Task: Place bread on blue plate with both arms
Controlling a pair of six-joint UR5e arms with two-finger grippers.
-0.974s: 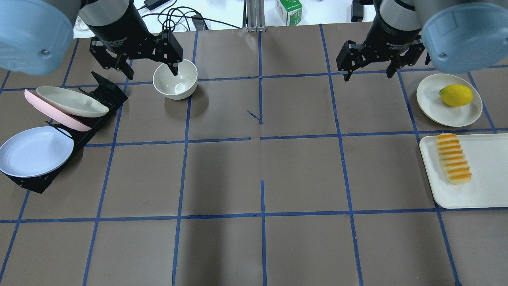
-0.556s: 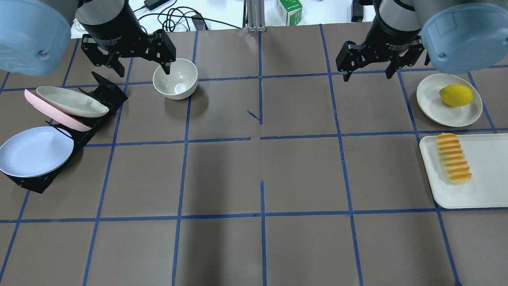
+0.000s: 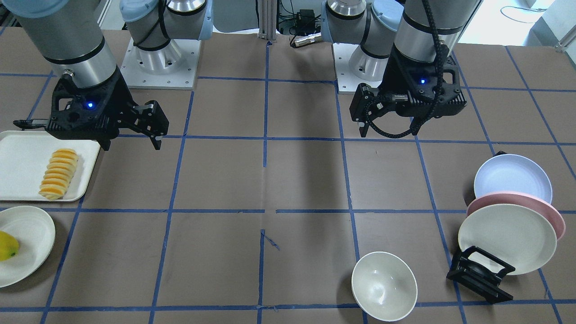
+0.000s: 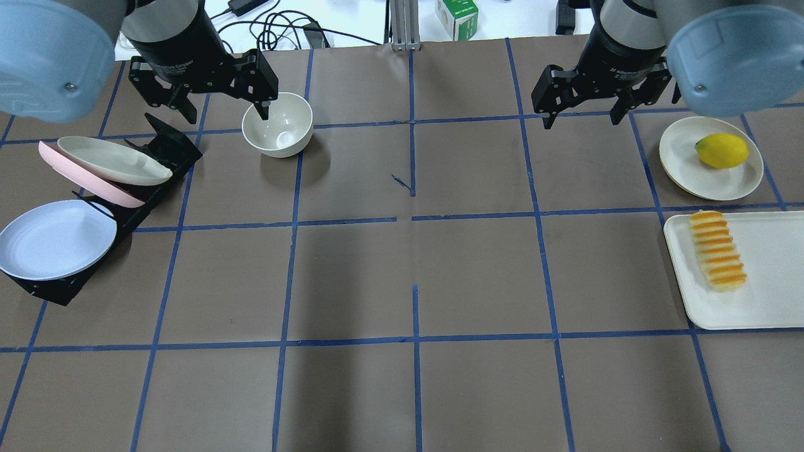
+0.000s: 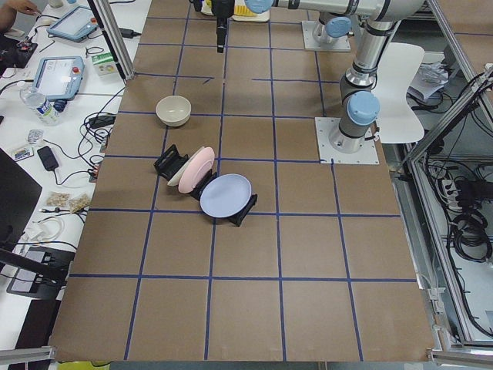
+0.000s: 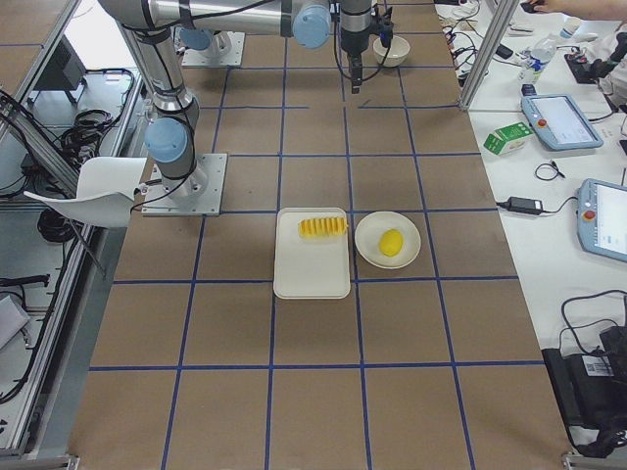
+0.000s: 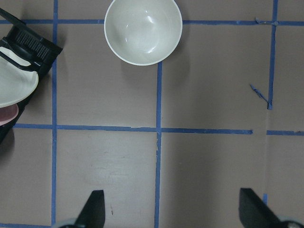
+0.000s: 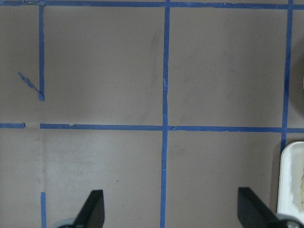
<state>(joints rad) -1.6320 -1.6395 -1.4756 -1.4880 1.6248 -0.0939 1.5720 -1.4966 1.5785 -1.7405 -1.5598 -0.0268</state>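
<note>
the desk [image 4: 477, 276] is covered in dull brown sheeting, marked off in squares by blue tape [image 4: 414, 342], with soft shadows lying across its middle. a slim aluminium post [image 4: 402, 25] rises at its far edge. along one side runs a white bench [image 6: 529, 255] strewn with cables, tablet-like pendants [image 6: 560, 119], a green carton [image 6: 507, 139] and a water bottle [image 5: 36, 104]. on the other side stand a white chair [image 5: 404, 92] and cable bundles [image 5: 466, 231] on the grey floor.

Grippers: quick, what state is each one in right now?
Left gripper: open, holding nothing.
Right gripper: open, holding nothing.
</note>
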